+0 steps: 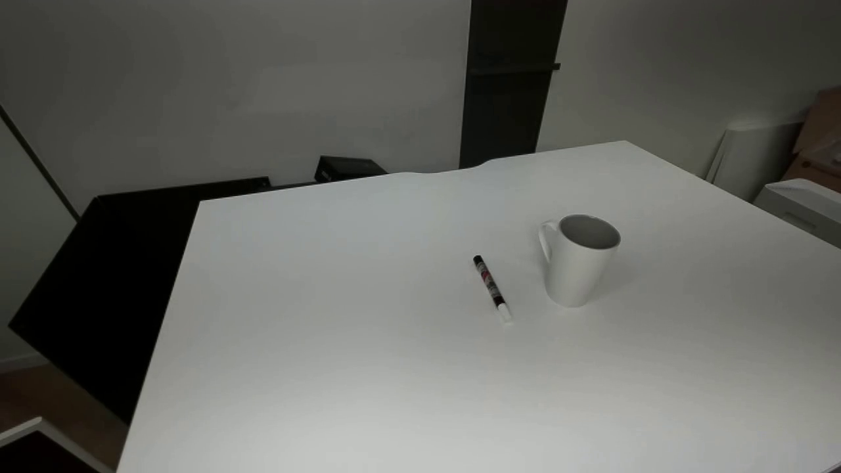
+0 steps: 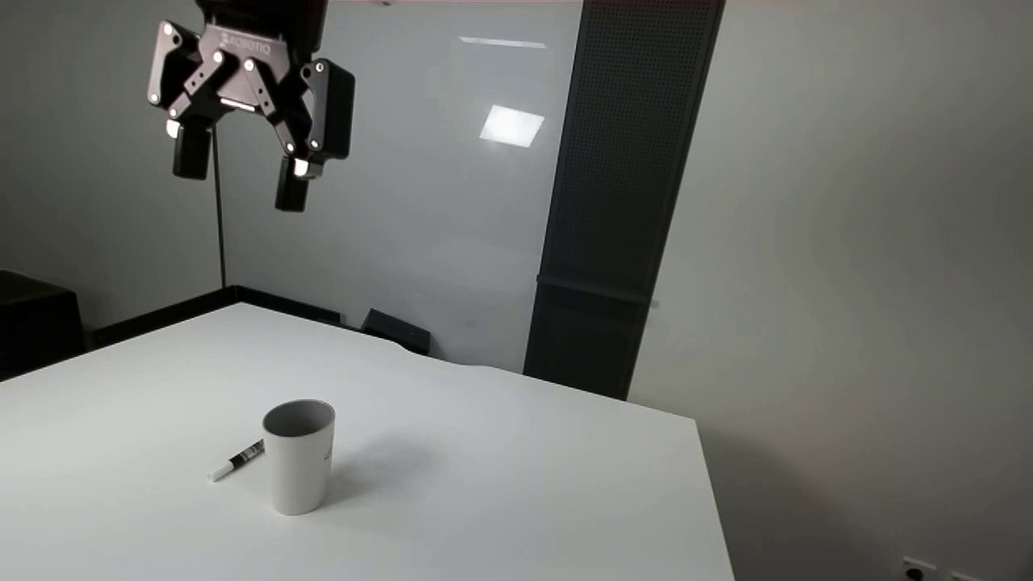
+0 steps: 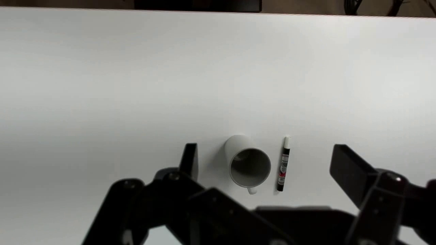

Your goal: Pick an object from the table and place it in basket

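- White mug [image 1: 573, 279] upright.
- Marker [image 1: 491, 284] lying just beside mug, open strip between.
- Table [image 1: 309, 282]: edges well apart from mug.
- Gripper [image 2: 240, 187] higher than mug, jaws spread wide.

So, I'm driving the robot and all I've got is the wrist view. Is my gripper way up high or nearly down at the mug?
Observer: Way up. An exterior view shows the gripper hanging in the air, much higher than the mug.
Operator: Okay! I see the marker next to the mug. Is there a picture on the mug?
Observer: An exterior view shows a small dark mark on its side, too small to make out.
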{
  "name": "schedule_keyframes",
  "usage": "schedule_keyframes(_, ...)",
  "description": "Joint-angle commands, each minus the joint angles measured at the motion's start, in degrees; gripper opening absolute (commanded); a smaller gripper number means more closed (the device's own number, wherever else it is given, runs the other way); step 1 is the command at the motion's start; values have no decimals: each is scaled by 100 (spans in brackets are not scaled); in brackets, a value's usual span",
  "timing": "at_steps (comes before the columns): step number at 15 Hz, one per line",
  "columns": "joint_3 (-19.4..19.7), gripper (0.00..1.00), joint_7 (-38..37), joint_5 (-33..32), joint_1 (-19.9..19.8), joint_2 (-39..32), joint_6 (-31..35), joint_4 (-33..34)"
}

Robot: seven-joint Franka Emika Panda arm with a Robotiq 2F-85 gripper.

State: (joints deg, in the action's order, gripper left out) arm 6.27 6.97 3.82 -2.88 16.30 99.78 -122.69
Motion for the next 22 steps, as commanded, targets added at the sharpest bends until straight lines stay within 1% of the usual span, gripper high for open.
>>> schedule_keyframes(1, -223, 100, -156, 134, 142, -943, 93, 864)
schedule_keyframes(5, -466, 100, -639, 116, 222, -1667, 236, 1486)
schedule_keyframes(9, -617, 100, -1164, 191, 324, -2183, 330, 1985)
schedule_keyframes(13, -720, 100, -1834, 163, 461, -2470, 567, 2309)
schedule_keyframes(16, -764, 100, -2189, 119, 564, -2647, 730, 2455)
schedule_keyframes(17, -775, 100, -2198, 130, 584, -2702, 695, 2498)
schedule_keyframes(18, -754, 100, -1886, 166, 539, -2494, 758, 2209)
schedule_keyframes(22, -766, 100, -1967, 166, 578, -2620, 758, 2305)
